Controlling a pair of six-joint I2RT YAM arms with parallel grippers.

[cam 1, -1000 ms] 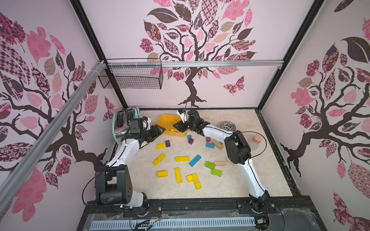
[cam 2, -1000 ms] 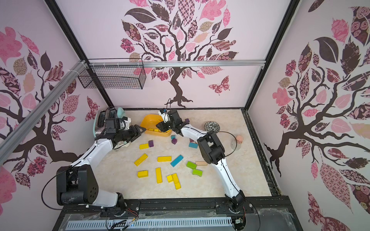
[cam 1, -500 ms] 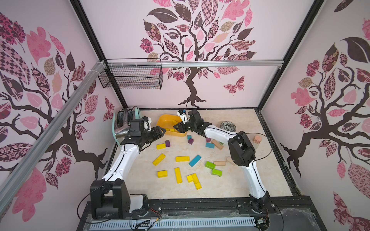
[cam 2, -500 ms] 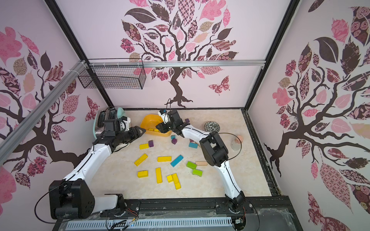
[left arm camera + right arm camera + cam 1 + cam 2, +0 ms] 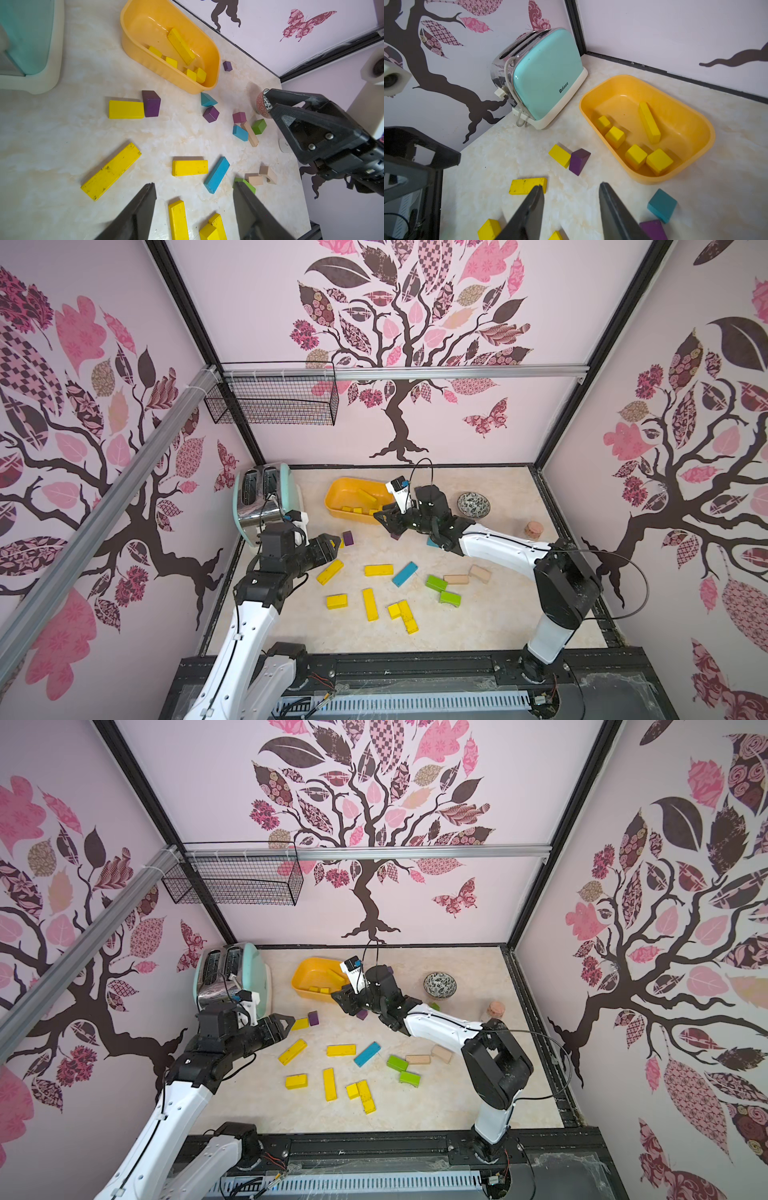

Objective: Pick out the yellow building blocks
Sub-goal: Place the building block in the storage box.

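A marbled beige table point(image 5: 490, 626) sits inside walls papered with pink and brown trees; a mint toaster point(image 5: 266, 499) stands in the far left corner; just on its near side the left fingers point(image 5: 328, 545) hang over the table, parted about halfway with nothing between them, their tips beside a short yellow bar point(image 5: 300, 1024) that touches a purple block point(image 5: 313, 1018); the yellow building blocks point(image 5: 378, 570) are split between two places; seven lie loose on the table: the bar by the purple block and six more scattered across the near middle, among them a cube point(image 5: 394, 610) touching a long bar point(image 5: 408, 617); five rest in the orange-yellow tub point(image 5: 708, 135) at the far middle, one long bar and four cubes, as the right wrist view shows; the right fingers point(image 5: 384, 519) hover at the tub's near right end, set a little apart and holding nothing; further right lie a blue bar point(image 5: 405, 573), two green blocks point(image 5: 435, 583), plain tan blocks point(image 5: 456, 579), a patterned bowl point(image 5: 473, 504) and a cork-topped jar point(image 5: 533, 529); by my reckoning the sorting is under half done, with no block in either grasp.
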